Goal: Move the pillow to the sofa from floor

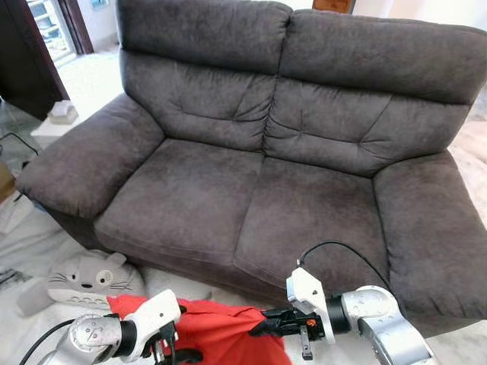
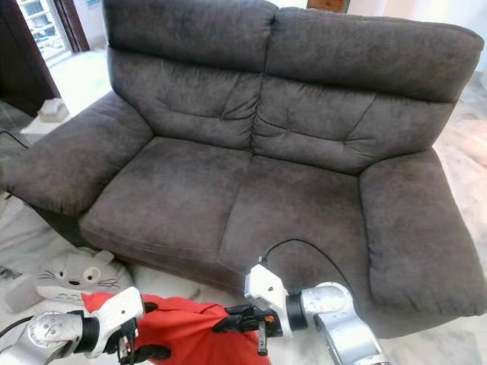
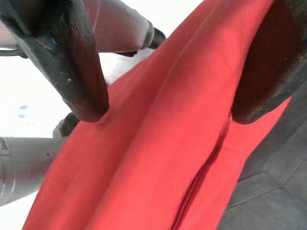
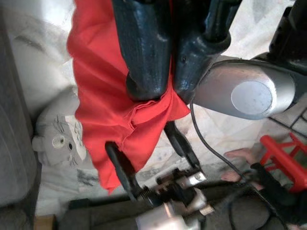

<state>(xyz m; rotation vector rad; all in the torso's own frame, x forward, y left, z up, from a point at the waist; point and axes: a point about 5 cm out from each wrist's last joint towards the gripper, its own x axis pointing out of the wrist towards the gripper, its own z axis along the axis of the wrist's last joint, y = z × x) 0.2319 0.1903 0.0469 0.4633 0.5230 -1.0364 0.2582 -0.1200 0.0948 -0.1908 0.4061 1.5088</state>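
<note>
Sofa [image 1: 251,190]: grey two-seater, seat cushions bare, directly ahead of the robot; it is the destination and nothing lies on it yet.
Red pillow [image 1: 221,327]: held off the floor between both arms, in front of and below the sofa's front edge; not yet over the seat. Its lower half is cut off by the frame edge in the eye views, so full size and sag cannot be judged.
Cat-face cushion [image 1: 84,280]: grey and white, on the floor at the sofa's left front corner, just beside the red pillow; not held.
Right gripper [image 4: 160,93]: fingers pressed together on a bunched edge of the red fabric.
Left gripper [image 1: 163,342]: the left wrist view shows its two fingers [image 3: 79,62] spread, with the fabric running between them. Whether they pinch it cannot be told; the contact is hidden.
Risk, grip: the right hold is a pinch on a thin fold only. Judged likely to slip if the pillow's weight swings during the lift.
Risk, clearance: the pillow hangs below the seat edge. If raised too little it may catch on the sofa front and be pulled loose.
Risk, cable: a black cable [image 1: 342,251] loops above the right wrist, near the seat front; could snag.
Unclear: a blurred hand [image 4: 242,155] and a red frame [image 4: 285,160] in the right wrist view.
</note>
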